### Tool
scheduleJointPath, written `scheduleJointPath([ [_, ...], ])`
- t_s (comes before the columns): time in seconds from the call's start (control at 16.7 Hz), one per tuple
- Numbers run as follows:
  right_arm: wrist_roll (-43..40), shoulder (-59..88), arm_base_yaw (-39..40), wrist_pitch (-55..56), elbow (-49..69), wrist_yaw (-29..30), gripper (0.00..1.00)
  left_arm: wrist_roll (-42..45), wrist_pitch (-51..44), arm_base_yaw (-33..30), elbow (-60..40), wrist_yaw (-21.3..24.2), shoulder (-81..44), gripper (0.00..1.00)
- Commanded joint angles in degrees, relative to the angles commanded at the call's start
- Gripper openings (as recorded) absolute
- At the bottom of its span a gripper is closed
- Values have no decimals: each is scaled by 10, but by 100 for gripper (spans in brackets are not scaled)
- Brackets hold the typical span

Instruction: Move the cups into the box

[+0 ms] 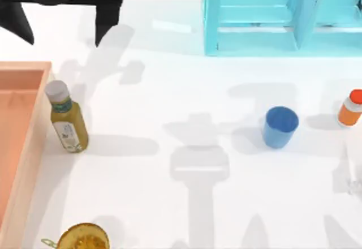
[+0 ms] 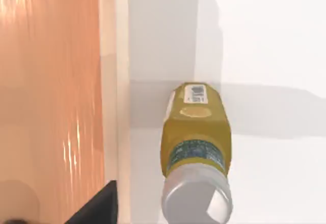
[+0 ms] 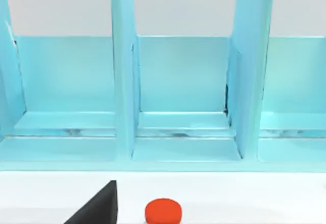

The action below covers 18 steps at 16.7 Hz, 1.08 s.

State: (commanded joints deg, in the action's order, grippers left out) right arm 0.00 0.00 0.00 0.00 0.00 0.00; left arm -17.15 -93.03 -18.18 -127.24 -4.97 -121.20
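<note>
A blue cup (image 1: 280, 126) stands upright on the white table, right of centre. The box (image 1: 25, 147) of light orange-tan wood lies along the table's left edge; in the left wrist view its floor (image 2: 51, 81) and thick wall (image 2: 114, 71) run beside a yellow bottle. High over the back left corner, my left gripper (image 1: 63, 28) hangs open and empty, far from the cup. A black part of my right gripper (image 3: 97, 208) shows at the edge of the right wrist view, facing the shelf.
A yellow bottle (image 1: 67, 119) (image 2: 196, 147) with a grey cap stands right beside the box's wall. An amber glass vessel (image 1: 83, 239) sits at the front left. A small orange bottle (image 1: 350, 107) (image 3: 163, 211) stands far right. A cyan shelf frame (image 1: 271, 17) (image 3: 173, 91) is at the back right.
</note>
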Motion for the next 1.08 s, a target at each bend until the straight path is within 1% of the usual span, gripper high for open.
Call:
scheduleJointPath([
  [0.18,0,0,0,0,0,0,100,-147,3,-151,-167,-31,-130,100],
  [0.3,0,0,0,0,0,0,100,-233,6,-240,-257,-51,-205,100],
  [0.48,0,0,0,0,0,0,100,-328,10,-337,-349,-74,-291,100],
  [0.66,0,0,0,0,0,0,100,-370,13,-378,-388,-86,-332,100],
  [1.08,0,0,0,0,0,0,100,-370,21,-379,-380,-85,-333,100],
])
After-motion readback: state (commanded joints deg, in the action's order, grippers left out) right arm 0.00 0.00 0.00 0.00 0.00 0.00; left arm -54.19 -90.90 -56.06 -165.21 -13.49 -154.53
